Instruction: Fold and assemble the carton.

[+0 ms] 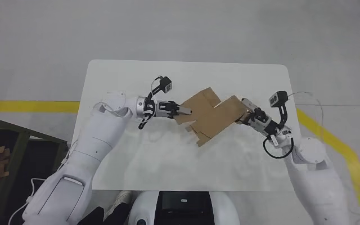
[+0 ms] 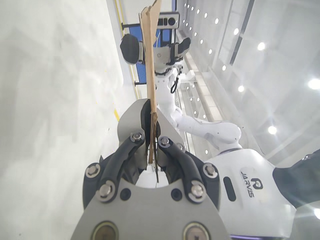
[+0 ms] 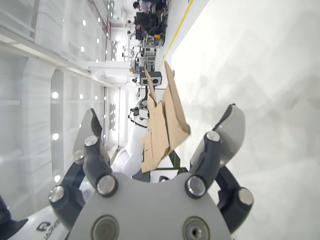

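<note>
While the left gripper (image 2: pixel 150 119) clamps one edge of the flattened, creased brown cardboard carton (image 1: pixel 209 115), the right gripper (image 3: pixel 162 113) stands wide open, holding nothing, at its opposite edge.

- You have one carton (image 1: pixel 209 115), a flat brown cardboard blank.
- You have one white bench (image 1: pixel 140 163) beneath it.
- You have two grippers: the left gripper (image 1: pixel 184 111) and the right gripper (image 1: pixel 245 116).
- You can count two fingers (image 3: pixel 232 121) on each gripper.
</note>
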Available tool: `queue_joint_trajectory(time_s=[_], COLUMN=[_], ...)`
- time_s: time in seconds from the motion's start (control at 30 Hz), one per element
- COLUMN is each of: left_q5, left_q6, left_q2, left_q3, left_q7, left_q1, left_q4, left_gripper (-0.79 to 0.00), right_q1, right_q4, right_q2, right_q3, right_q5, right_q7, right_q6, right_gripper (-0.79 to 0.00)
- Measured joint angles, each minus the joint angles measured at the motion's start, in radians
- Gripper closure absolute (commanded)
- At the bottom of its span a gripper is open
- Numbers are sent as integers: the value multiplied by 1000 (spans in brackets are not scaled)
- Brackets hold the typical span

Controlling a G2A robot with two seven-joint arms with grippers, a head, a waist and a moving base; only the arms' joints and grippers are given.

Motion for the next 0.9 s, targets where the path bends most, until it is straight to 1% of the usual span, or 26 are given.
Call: queue_joint_trajectory(time_s=[0.1,0.2,0.27,0.4,0.47,0.6,0.9], left_q5=[1,-14,-14,-22,-28,-65,-63], left_q6=[-5,-11,-13,-13,-13,-12,-12], left_q2=[6,11,14,27,35,47,46], left_q3=[-5,-11,-8,18,36,53,53], left_q7=[-67,-125,-135,-133,-133,-133,-133], left_q1=[-4,-4,-2,11,14,17,17], left_q4=[14,18,11,-28,-47,-63,-63], left_gripper=[0,0,0,0,0,0,0], right_q1=[33,64,84,133,158,185,184], right_q4=[53,104,130,190,224,253,252], right_q2=[10,16,19,24,25,24,24], right_q3=[8,7,0,-21,-27,-34,-34], right_q5=[-26,-43,-40,21,49,56,55], right_q7=[149,266,338,521,574,578,578], right_q6=[-45,-85,-114,-189,-202,-205,-205], right_gripper=[-785,-785,-785,-785,-785,-785,-785])
